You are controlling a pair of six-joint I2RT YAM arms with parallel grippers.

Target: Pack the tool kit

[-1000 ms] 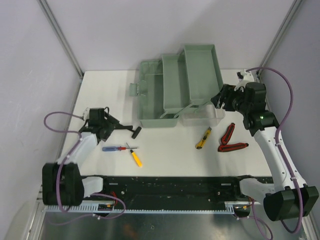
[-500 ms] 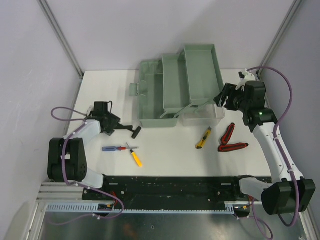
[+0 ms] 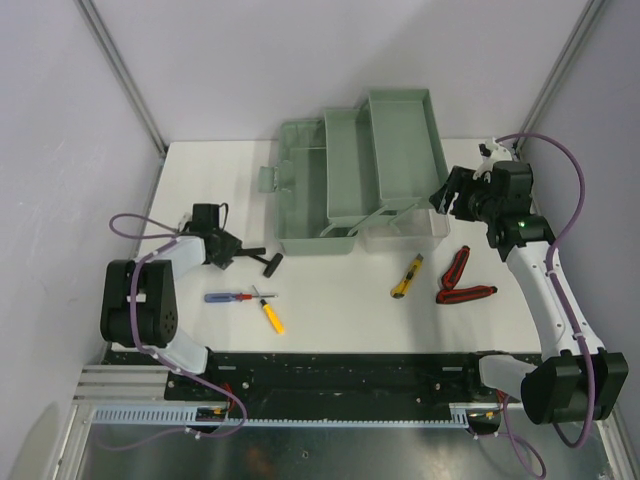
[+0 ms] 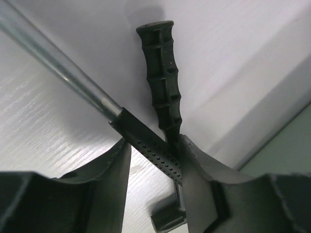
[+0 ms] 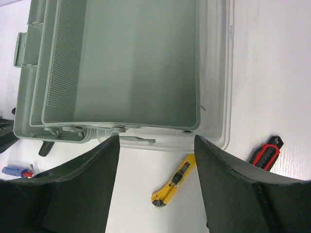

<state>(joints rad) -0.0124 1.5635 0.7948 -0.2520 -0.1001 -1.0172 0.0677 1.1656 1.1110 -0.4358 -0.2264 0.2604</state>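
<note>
1. While the right claw (image 3: 447,195) hangs released beside it, the tool kit (image 3: 355,180) sits open at the bench's (image 3: 330,300) rear centre: sage-green, tiered empty tray, translucent lid.
2. Left claw (image 3: 228,250) is closing on the hammer (image 3: 265,262) handle.

A white bench (image 3: 340,310) stands between pale lilac walls (image 3: 250,60), metal posts (image 3: 120,75) at its far corners, under even light.

fingers (image 5: 233,194) spread | tool kit (image 5: 121,63) open | yellow knife (image 5: 174,180) beside it | red-and-black tools near
</note>
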